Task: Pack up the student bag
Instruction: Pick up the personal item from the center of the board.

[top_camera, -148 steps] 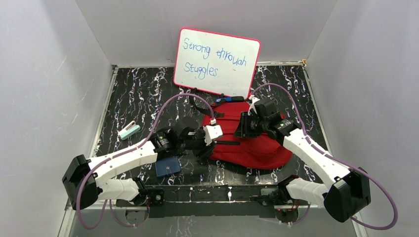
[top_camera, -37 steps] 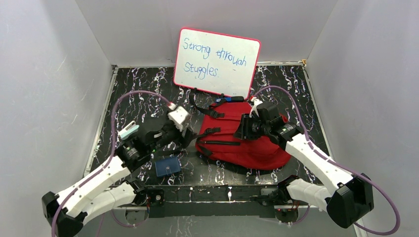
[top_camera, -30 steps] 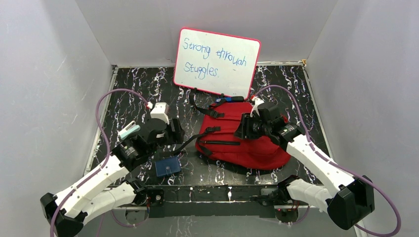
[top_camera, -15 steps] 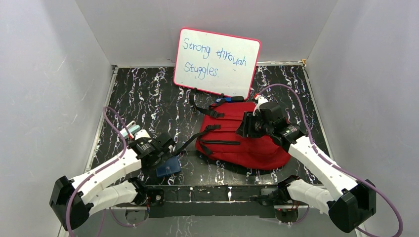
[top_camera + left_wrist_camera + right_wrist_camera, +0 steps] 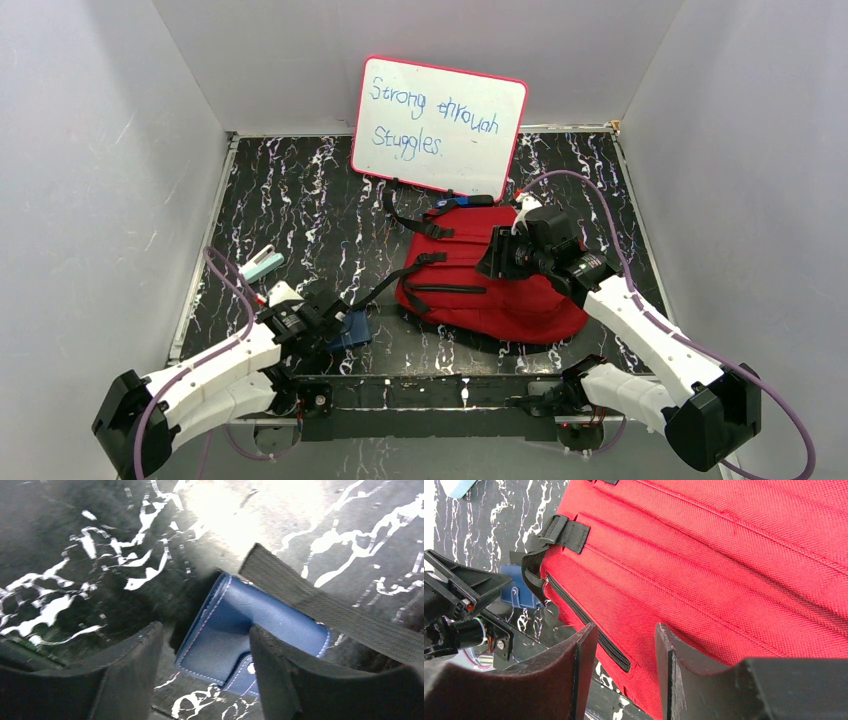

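Observation:
The student bag (image 5: 500, 290) lies flat on the marbled black table, red with a black zipper (image 5: 589, 625) along its near side. My right gripper (image 5: 492, 258) hovers open just above its fabric (image 5: 626, 635), holding nothing. A small blue wallet (image 5: 352, 330) lies near the front edge, left of the bag. My left gripper (image 5: 335, 322) is low over it and open (image 5: 205, 640). The wallet (image 5: 225, 630) sits between the jaws: the right finger is against it, the left finger stands apart. A black bag strap (image 5: 325, 610) crosses the wallet's far end.
A whiteboard with handwriting (image 5: 438, 125) leans on the back wall behind the bag. A pale teal object (image 5: 261, 265) lies at the left side of the table. Grey walls close in on three sides.
My left arm swung away from the bag to the front left and came down over the blue wallet, which has shifted and turned a little. The right gripper has barely moved.

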Controlling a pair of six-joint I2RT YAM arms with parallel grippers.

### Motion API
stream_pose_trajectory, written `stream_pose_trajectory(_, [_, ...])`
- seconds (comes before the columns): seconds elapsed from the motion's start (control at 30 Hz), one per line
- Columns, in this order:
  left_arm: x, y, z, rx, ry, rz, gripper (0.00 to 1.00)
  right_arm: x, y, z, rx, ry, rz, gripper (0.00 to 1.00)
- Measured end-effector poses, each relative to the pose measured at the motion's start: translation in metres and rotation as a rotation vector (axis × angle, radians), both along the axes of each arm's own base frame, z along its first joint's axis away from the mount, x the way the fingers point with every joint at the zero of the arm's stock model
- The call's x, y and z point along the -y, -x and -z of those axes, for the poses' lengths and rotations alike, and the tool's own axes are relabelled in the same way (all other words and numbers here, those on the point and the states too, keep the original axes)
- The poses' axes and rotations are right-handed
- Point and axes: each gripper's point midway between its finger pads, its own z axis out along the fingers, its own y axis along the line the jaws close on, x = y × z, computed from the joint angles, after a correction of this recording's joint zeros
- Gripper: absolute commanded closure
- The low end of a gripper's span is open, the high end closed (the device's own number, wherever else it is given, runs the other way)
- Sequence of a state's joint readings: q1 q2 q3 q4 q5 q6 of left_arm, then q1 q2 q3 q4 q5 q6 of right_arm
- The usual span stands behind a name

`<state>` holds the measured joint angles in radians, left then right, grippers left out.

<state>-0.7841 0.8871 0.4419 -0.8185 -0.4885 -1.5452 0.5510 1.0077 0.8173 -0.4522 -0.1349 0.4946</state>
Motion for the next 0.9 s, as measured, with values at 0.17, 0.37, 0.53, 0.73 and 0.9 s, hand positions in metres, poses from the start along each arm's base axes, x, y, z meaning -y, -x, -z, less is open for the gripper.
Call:
stream_pose_trajectory(0.17, [0.013, -0.013, 0.0, 0.09, 0.094, -0.008, 0.74, 0.0, 0.0, 0.0, -0.001, -0.001, -0.001, 0.45])
stream_pose_trajectory(0.37, [0.021, -0.02, -0.004, 0.145, 0.154, -0.006, 1.0, -0.002, 0.0, -0.001, -0.001, -0.011, -0.005, 0.45])
stream_pose_trajectory(0.53, [0.024, -0.023, -0.007, 0.155, 0.155, 0.011, 1.0, -0.003, 0.001, -0.001, -0.006, -0.014, -0.01, 0.45])
stream_pose_trajectory(0.73, [0.029, -0.03, -0.027, 0.191, 0.151, 0.089, 1.0, -0.003, 0.001, -0.001, -0.006, -0.014, -0.01, 0.45])
stream_pose_trajectory(0.9, [0.037, -0.038, -0.059, 0.284, 0.183, 0.175, 1.0, -0.003, 0.001, -0.001, -0.005, -0.014, -0.011, 0.44])
